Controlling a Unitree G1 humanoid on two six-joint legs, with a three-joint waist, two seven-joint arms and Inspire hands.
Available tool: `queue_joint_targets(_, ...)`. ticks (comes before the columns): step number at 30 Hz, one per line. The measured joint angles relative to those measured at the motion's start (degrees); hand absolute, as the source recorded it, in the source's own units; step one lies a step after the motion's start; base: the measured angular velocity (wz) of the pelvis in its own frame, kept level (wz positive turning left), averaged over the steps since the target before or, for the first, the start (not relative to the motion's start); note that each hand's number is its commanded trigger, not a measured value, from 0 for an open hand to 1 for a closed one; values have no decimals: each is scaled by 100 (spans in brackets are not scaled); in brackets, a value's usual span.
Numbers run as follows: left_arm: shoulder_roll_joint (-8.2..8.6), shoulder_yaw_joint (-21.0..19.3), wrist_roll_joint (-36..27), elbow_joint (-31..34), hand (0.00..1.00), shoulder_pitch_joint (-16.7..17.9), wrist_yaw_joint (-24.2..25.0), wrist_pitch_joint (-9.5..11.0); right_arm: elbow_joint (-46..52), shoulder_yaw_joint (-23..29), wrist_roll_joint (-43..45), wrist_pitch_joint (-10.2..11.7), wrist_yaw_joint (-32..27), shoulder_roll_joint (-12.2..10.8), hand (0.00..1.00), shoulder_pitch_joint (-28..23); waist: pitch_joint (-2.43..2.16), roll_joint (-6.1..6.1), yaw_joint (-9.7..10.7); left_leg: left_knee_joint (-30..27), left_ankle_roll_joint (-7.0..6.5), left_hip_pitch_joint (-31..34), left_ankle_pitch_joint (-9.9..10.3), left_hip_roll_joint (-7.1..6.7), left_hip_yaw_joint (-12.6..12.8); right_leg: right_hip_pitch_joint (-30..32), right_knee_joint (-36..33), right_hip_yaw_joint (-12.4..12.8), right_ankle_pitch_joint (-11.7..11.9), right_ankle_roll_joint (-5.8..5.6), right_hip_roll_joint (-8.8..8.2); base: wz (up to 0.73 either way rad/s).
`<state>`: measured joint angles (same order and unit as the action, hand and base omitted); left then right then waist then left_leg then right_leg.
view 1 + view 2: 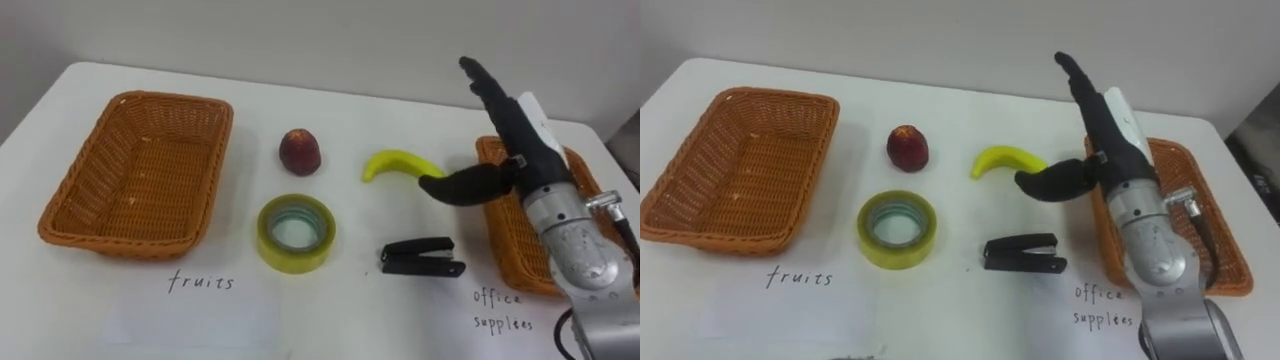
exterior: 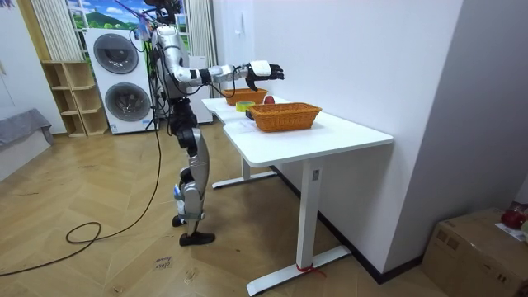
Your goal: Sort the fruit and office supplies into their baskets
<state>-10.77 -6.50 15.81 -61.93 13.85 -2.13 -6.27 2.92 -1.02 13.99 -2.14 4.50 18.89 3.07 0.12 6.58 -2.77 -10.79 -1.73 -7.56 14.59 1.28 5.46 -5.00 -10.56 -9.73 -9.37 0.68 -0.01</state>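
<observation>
Right hand [image 1: 522,140] has black fingers [image 1: 488,82]; forearm [image 1: 585,255] silver.

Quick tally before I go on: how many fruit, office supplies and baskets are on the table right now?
Fruit: 2 (red apple, banana)
Office supplies: 2 (tape roll, black stapler)
Baskets: 2 (left basket, right basket)
Total: 6
</observation>
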Motion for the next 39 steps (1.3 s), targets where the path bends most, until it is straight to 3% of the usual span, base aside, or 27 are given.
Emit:
queue_joint_targets(14, -18, -3, 3, 0, 0, -56, 47, 3, -5, -14, 362, -1, 418, 0, 0, -126, 2, -26, -91, 4, 0, -3, 0, 1, -16, -5, 4, -54, 1, -2, -4, 0)
queue_joint_targets(25, -13, -6, 8, 5, 0, -172, 17, -34, -9, -15, 1135, -297, 998, 0, 0, -126, -12, -29, -110, 13, 0, 8, 0, 2, -16, 17, -2, -36, 3, 0, 4, 0)
queue_joint_targets(39, -32, -7, 1, -106, 0, -319, 56, 10, -9, -15, 1575, -363, 1762, 0, 0, -126, -16, -22, -156, 1, -1, -3, 0, 1, -17, 11, 0, 35, 5, 4, 5, 0)
